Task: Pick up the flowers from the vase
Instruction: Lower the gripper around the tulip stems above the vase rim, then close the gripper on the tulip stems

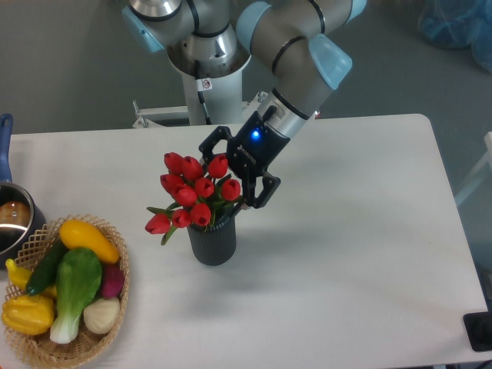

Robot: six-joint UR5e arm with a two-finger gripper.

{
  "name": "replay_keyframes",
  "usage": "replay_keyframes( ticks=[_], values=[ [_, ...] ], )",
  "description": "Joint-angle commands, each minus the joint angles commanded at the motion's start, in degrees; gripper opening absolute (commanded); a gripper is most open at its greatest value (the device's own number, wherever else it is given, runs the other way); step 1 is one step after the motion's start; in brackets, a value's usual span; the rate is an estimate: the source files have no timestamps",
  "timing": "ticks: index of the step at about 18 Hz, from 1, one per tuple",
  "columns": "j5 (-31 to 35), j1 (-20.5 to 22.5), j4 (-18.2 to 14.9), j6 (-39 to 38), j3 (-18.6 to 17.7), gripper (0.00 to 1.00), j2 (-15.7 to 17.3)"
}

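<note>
Approach to flowers, nothing grasped.
My gripper (232, 178) stands spread at the bunch's right edge; the flowers (194, 194) lie just left, stems upright in the vase (212, 240) below.

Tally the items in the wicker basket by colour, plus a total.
In the basket:
Yellow: 3 (squash, pepper, a piece at the left edge)
Green: 2 (bok choy, dark cucumber)
Purple-red: 1
Pale cream: 1 (onion-like bulb)
Total: 7
</note>
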Motion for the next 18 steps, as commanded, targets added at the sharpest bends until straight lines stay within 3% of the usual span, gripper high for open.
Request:
replay_keyframes(
  ticks=[3, 6, 9, 18],
  values=[
    [0.09, 0.0, 0.0, 0.0, -0.09, 0.69, 0.0],
    [0.17, 0.0, 0.0, 0.0, -0.09, 0.36, -0.09],
    [0.53, 0.09, 0.0, 0.0, -0.35, 0.14, 0.09],
    [-0.61, 0.79, -0.09, -3.25, 1.31, 0.13, 1.23]
  ],
)
